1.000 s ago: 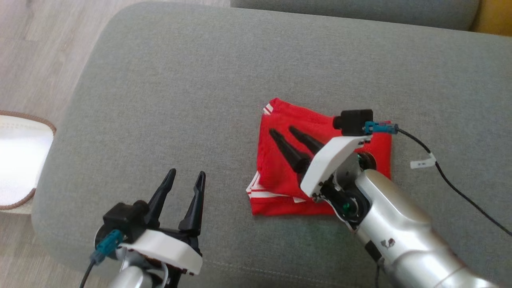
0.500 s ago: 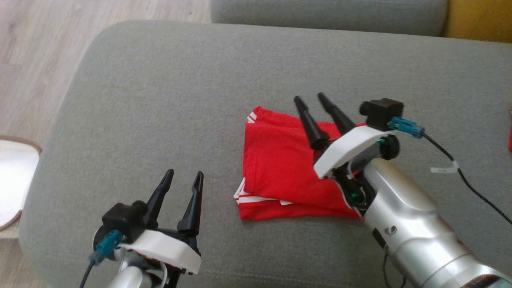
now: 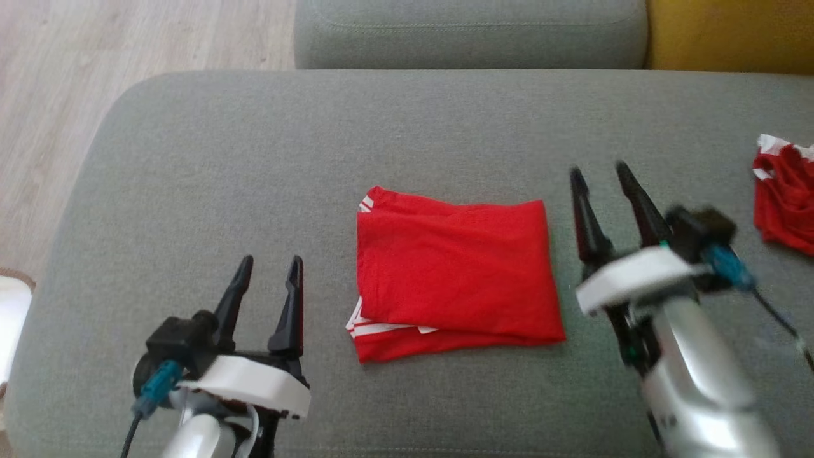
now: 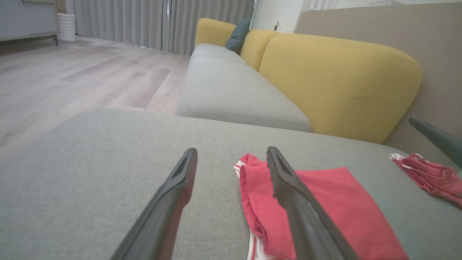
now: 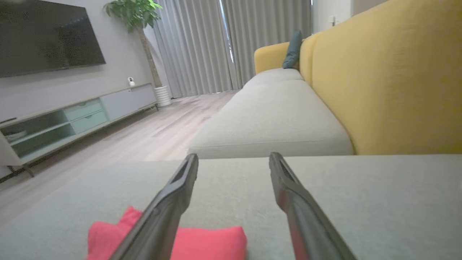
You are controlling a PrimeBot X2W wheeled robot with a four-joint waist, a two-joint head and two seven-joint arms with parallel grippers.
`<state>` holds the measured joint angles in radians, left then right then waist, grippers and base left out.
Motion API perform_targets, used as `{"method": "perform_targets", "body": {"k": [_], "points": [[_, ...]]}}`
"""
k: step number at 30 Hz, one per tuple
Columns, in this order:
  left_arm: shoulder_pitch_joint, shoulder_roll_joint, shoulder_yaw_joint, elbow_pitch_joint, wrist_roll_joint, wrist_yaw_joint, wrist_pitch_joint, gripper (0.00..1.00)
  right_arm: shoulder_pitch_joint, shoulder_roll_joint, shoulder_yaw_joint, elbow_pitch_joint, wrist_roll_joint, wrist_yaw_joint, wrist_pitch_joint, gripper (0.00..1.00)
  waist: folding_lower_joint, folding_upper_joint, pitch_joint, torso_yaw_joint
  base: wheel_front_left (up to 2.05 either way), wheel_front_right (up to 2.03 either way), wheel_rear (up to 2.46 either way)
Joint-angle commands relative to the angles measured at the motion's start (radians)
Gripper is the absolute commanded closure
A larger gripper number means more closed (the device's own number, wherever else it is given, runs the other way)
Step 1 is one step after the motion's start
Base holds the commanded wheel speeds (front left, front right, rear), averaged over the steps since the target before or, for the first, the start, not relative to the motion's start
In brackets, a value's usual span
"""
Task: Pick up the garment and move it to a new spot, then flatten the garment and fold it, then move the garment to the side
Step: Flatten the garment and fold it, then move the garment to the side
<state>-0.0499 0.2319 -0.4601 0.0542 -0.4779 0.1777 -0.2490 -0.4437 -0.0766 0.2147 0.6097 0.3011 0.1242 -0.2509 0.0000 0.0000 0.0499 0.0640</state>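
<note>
The garment (image 3: pixel 453 270) lies folded into a red rectangle on the grey sofa cushion (image 3: pixel 254 165), with white striped trim peeking out at its lower left corner. Its print is hidden inside the fold. My left gripper (image 3: pixel 267 267) hovers open to the left of it, empty. My right gripper (image 3: pixel 601 175) stands open just right of the garment, clear of the cloth. In the left wrist view the garment (image 4: pixel 335 213) lies ahead and to the right of my fingers (image 4: pixel 173 195). The right wrist view has the garment (image 5: pixel 202 243) low between and left of my fingers (image 5: pixel 288 191).
A smaller crumpled red garment with white edging (image 3: pixel 785 191) lies at the cushion's right edge. A yellow backrest (image 4: pixel 335 83) runs along the far right. Another grey seat cushion (image 3: pixel 470 32) adjoins at the back. Wooden floor (image 3: pixel 57 95) lies past the left edge.
My right gripper has lifted off the garment and swung to its right side. The head camera has shifted, bringing the smaller red garment into view. The left gripper stayed put.
</note>
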Motion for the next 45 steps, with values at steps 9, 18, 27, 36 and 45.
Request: {"method": "perform_targets", "body": {"k": [9,18,27,36,45], "points": [[0.011,-0.049,0.115,-0.035,0.104,-0.009,-0.013,0.0,0.256,0.026,-0.113,-0.287,-0.074,0.007,-0.006,0.0,0.0,0.0,-0.026,-0.018,0.0,0.0,0.0],[0.062,-0.088,0.172,-0.026,0.147,-0.04,-0.013,0.0,0.352,0.026,-0.128,-0.373,-0.055,0.007,0.018,0.0,0.0,0.0,-0.035,-0.028,0.0,0.0,0.0],[0.079,-0.121,0.206,-0.009,0.186,-0.077,-0.013,0.0,0.369,0.026,-0.142,-0.396,-0.064,0.007,0.034,0.0,0.0,0.0,-0.036,-0.019,0.0,0.0,0.0],[0.08,-0.142,0.233,0.001,0.206,-0.105,-0.013,0.0,0.369,0.026,-0.138,-0.402,-0.069,0.007,0.043,0.0,0.0,0.0,-0.032,-0.015,0.0,0.0,0.0],[0.086,-0.158,0.253,0.008,0.223,-0.125,-0.013,0.0,0.373,0.026,-0.138,-0.406,-0.072,0.007,0.048,0.0,0.0,0.0,-0.032,-0.016,0.0,0.0,0.0]]}}
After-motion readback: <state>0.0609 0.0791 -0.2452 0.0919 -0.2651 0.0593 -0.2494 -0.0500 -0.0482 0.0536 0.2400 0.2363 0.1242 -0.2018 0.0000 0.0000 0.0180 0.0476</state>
